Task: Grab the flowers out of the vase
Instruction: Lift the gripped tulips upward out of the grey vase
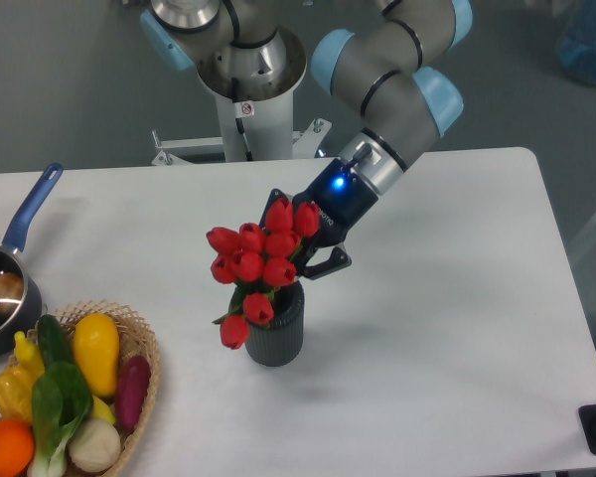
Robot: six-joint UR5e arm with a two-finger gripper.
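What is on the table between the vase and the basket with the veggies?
Nothing: in the camera view, only bare white table lies between the vase and the basket.
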